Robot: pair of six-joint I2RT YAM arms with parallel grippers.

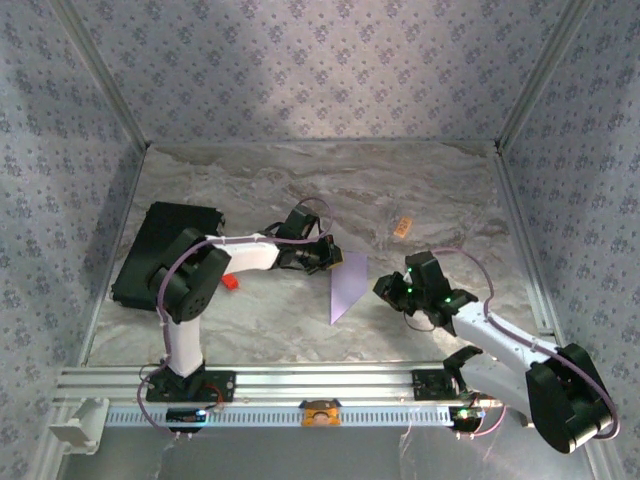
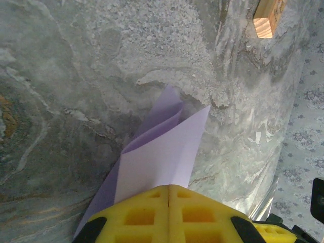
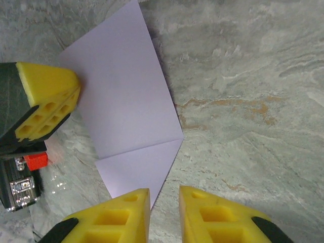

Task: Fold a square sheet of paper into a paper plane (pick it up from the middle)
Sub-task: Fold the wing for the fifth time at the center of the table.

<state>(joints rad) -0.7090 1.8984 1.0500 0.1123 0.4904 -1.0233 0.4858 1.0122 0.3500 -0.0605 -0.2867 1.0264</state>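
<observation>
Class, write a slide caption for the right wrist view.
Left gripper pinches the folded lavender paper; right gripper open near its tip.

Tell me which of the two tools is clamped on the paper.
The left tool, its yellow fingers pressed together on the lavender paper's edge. The right tool has a gap between its fingers and grips nothing.

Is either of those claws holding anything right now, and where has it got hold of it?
The left gripper pinches the folded lavender paper by one long edge; the right gripper, slightly open, holds nothing.
</observation>
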